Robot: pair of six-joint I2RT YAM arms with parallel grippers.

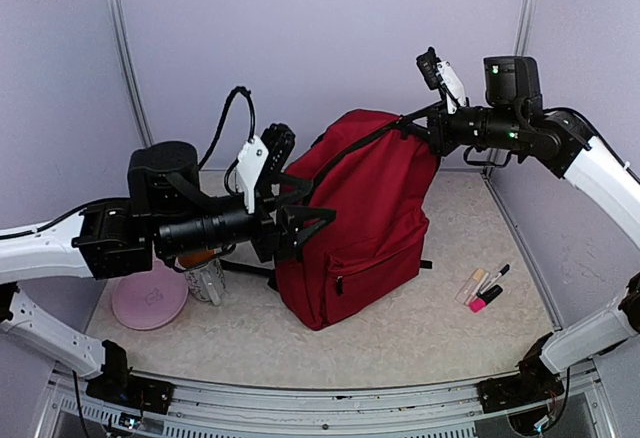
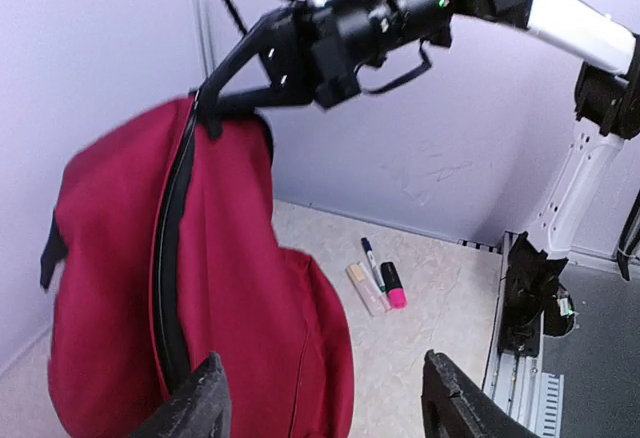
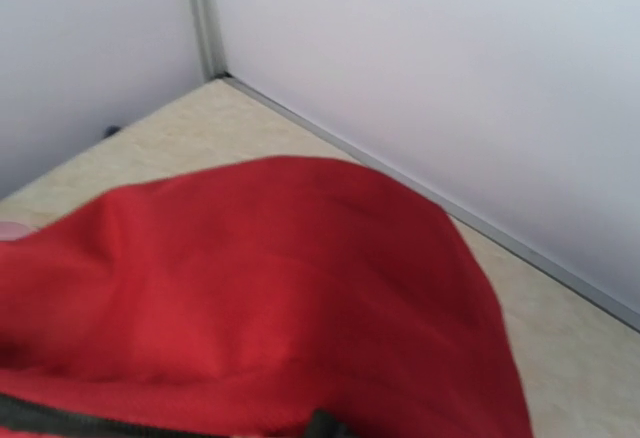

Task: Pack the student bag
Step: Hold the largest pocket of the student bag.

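Observation:
The student bag (image 1: 360, 218) is a large dark red backpack that stands upright in the middle of the table, its black zipper (image 2: 172, 258) running down one side. At the bag's top corner my right gripper (image 1: 428, 130) is shut on the fabric and holds it up; the left wrist view shows the pinch (image 2: 213, 108). The right wrist view shows red fabric (image 3: 280, 288), table top and walls, with its own fingers out of sight. Beside the bag's left flank my left gripper (image 1: 303, 224) is open, and nothing sits between its fingers (image 2: 205, 403).
Several markers and highlighters (image 1: 484, 286) lie on the table right of the bag, and they show again as markers (image 2: 377, 276) in the left wrist view. A pink plate (image 1: 148, 299) and a patterned cup (image 1: 206, 280) sit under my left arm. Walls enclose the back and both sides.

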